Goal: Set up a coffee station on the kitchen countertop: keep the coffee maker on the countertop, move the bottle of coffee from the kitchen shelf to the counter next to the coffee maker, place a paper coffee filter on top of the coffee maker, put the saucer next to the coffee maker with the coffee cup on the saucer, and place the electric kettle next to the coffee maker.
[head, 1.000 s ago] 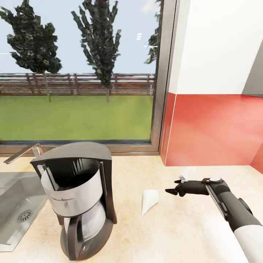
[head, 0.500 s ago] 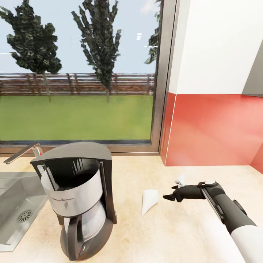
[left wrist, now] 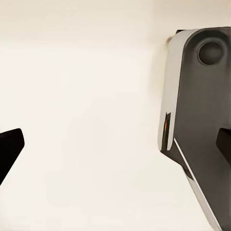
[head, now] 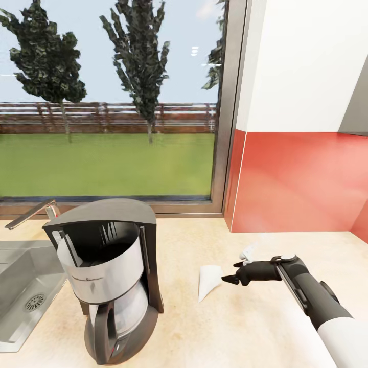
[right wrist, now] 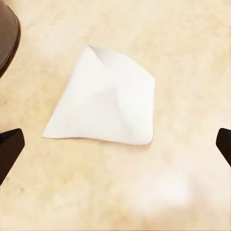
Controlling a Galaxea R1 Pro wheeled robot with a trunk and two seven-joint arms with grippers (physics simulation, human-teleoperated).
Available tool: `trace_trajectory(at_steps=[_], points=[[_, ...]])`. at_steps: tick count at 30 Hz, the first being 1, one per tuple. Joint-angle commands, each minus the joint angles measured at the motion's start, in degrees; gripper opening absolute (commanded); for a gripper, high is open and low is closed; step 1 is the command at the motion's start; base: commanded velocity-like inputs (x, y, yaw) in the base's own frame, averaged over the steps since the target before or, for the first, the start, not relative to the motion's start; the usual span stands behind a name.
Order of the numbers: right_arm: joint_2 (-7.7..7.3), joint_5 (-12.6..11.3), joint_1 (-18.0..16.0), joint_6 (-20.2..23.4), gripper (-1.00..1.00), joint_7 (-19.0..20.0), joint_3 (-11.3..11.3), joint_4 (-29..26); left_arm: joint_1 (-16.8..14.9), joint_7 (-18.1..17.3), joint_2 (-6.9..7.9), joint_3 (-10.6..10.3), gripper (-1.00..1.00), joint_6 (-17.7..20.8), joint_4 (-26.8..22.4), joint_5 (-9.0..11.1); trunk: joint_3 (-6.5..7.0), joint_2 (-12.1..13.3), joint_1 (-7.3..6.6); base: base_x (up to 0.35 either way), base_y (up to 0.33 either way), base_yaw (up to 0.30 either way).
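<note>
The coffee maker (head: 110,278), black with a pale front band and glass carafe, stands on the kitchen countertop (head: 245,327) near its front. To its right the paper coffee filter (head: 208,279) lies flat, a white cone. My right gripper (head: 231,272) hovers low just right of the filter, open, with one fingertip close to the paper's edge. In the right wrist view the filter (right wrist: 106,103) lies ahead of the open right gripper (right wrist: 115,147), and the coffee maker's dark base (right wrist: 7,38) shows at one corner. My left gripper (left wrist: 115,148) is open over a pale surface.
A steel sink (head: 20,286) with a faucet (head: 30,214) lies left of the coffee maker. A large window runs behind the counter, and a red backsplash wall (head: 296,179) closes the back right. A grey and white robot part (left wrist: 197,106) crosses the left wrist view.
My right gripper has slid left and slightly lower across the counter, closing most of the gap to the filter. The filter and coffee maker have not moved.
</note>
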Motion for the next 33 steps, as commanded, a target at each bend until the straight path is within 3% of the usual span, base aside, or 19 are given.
trace_trajectory(at_steps=[1,11,19,29,30,33], points=[[0.31,0.4,-0.1,0.2,1.00,0.1,0.0,-0.1,0.0,-0.1,0.04,0.4,1.00,-0.3,0.1,0.1,-0.12,-0.1,0.04,0.000,0.000,0.000],[3.55,0.5,-0.1,0.3,1.00,-0.6,-0.5,0.1,0.0,-0.1,0.19,0.4,1.00,0.0,0.2,0.2,-0.12,-0.1,0.04,0.000,0.000,0.000],[3.41,0.7,-0.2,0.5,1.00,-2.3,-3.0,1.1,0.1,-0.2,0.28,0.5,1.00,0.1,0.3,0.1,-0.12,-0.1,0.04,0.000,0.000,0.000],[0.60,2.8,-2.7,1.2,1.00,-5.5,-6.3,1.4,0.1,-0.2,0.12,0.4,1.00,0.1,0.6,0.1,-0.12,-0.1,0.04,0.000,0.000,0.000],[-1.34,5.5,-7.0,2.3,1.00,-10.8,-10.3,1.5,0.1,-0.2,0.12,0.4,1.00,0.1,0.7,0.1,-0.12,-0.1,0.04,0.000,0.000,0.000],[-1.78,6.9,-8.4,4.5,1.00,-7.4,-10.3,1.5,0.2,-0.2,0.11,0.4,1.00,0.1,0.9,0.1,-0.12,-0.1,0.04,0.000,0.000,0.000]])
